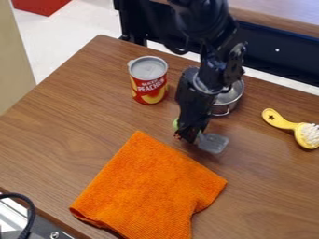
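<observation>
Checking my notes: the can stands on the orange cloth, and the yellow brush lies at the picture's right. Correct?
The camera view shows the can standing on the table, off the orange cloth; the yellow brush is as noted.

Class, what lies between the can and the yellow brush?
The metal pot and, partly in front of it, the black robot arm, as the camera view shows.

From where I stand, I see a brown wooden table (pixel 56 126). A soft, folded orange cloth (pixel 146 186) lies flat at the near side. Farther back stands a round red and yellow metal can (pixel 148 80) with a grey top. To its right is a small, shiny silver metal pot (pixel 230 100). Near the right side lies a yellow brush with white bristles (pixel 304 134).
</observation>
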Available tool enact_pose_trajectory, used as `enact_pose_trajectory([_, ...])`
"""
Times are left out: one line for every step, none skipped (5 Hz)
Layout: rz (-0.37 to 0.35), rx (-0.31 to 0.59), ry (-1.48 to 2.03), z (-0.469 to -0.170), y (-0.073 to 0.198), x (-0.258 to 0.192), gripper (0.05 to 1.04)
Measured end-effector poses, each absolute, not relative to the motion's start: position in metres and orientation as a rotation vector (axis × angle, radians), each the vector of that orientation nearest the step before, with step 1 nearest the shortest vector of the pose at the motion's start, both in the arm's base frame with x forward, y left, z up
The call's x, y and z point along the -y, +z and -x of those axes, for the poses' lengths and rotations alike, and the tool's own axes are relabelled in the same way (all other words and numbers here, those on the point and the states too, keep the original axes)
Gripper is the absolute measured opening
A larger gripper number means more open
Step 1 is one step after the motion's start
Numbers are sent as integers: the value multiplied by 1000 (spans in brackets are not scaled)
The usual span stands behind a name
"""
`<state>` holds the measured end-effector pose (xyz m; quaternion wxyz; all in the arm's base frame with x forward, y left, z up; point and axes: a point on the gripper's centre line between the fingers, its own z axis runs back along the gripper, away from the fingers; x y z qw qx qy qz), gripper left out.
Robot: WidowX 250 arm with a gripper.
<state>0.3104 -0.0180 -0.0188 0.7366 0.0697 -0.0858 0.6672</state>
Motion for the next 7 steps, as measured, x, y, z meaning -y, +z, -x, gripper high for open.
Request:
enact_pose_trajectory([-142,199,1456,-313,-19,18,305])
enact_pose_trajectory([-159,194,1463,-309,-21,17,347])
enact_pose_trajectory([-179,162,1471,-304,-20,15,624])
enact_pose_trajectory([-179,145,1424,-305,-20,14,907])
enact_pose_trajectory([-172,127,1428,-306,-18,14,1009])
enact_pose_trajectory([-124,134,1429,-311,6,18,1002])
enact_pose_trajectory([-129,193,1318,-313,27,28,1000])
